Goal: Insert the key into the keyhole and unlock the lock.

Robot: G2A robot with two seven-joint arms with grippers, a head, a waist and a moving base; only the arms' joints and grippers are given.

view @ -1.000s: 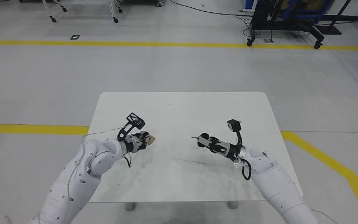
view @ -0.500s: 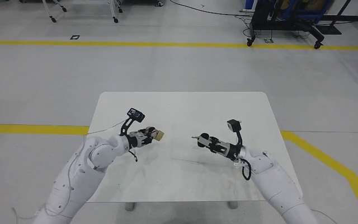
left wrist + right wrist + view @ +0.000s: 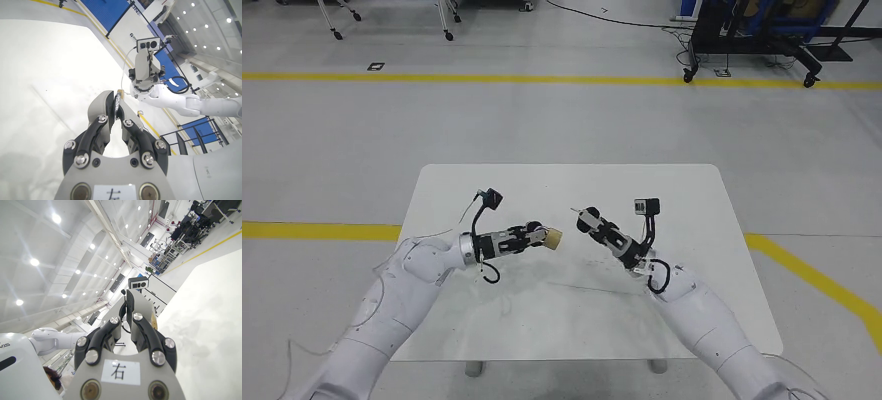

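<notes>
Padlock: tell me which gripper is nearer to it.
Left. The left gripper is shut on the padlock, holding it over the table. The right gripper, shut on the key, is apart from it, a short gap away.

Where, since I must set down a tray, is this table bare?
Free: the table strip along its far edge, and the middle of its near edge. Crowded: the centre, where left end effector with lock faces right end effector with key.
</notes>
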